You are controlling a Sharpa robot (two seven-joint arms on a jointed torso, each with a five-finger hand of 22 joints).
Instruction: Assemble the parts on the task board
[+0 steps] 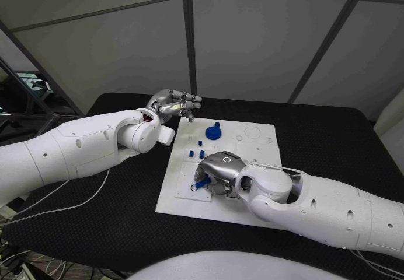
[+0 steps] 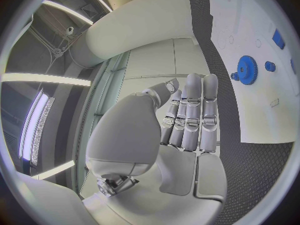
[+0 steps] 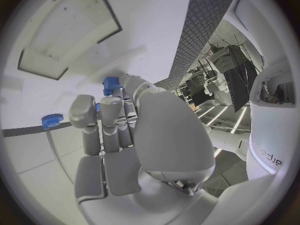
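The white task board (image 1: pixel 253 140) lies in the middle of the black table. A blue gear (image 1: pixel 213 132) stands on its far part, also seen in the left wrist view as the blue gear (image 2: pixel 246 69). Two small blue pegs (image 1: pixel 196 154) stand near the board's middle. My right hand (image 1: pixel 220 171) hangs low over the board's near left part and pinches a small blue part (image 1: pixel 201 185) at its fingertips; the right wrist view shows this blue part (image 3: pixel 112 84) between thumb and finger. My left hand (image 1: pixel 173 105) is raised beyond the board's far left corner, fingers extended, holding nothing.
A small square plate (image 1: pixel 192 193) lies on the board's near left corner under the held part. Another blue knob (image 3: pixel 52 119) stands beside my right hand. Black table (image 1: pixel 101 216) surrounds the board.
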